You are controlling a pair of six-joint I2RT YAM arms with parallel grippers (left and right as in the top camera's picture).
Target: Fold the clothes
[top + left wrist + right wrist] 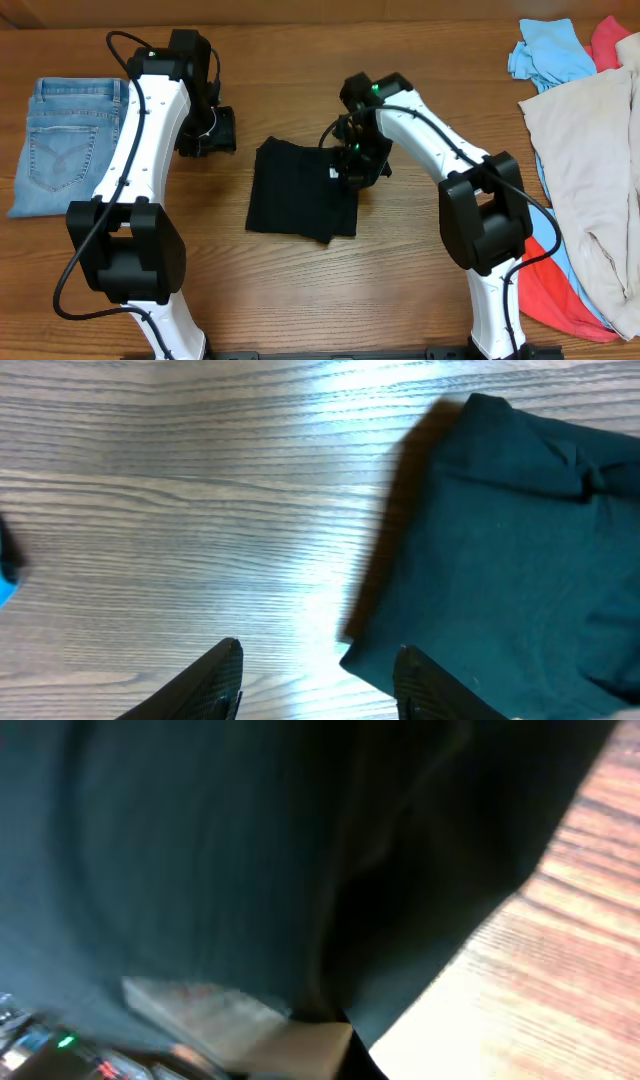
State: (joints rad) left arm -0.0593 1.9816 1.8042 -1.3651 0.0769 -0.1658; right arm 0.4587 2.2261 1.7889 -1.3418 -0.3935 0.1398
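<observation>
white arm shells (150,130), black joints (128,255), looping black cables (75,265), black left end effector (318,662)

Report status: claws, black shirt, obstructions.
Left claw open, empty, beside black shirt. Right claw at its right edge, grip unclear. Shirt folded compact. Nothing in the way.

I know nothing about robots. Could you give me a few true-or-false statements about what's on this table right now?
The black shirt lies folded in the middle of the table. True.
The jeans lie on top of the shirt. False: they lie apart, at the table's left end.
The left gripper holds the shirt. False: it is open, gripping nothing.
The right gripper is at the shirt's right edge. True.
</observation>
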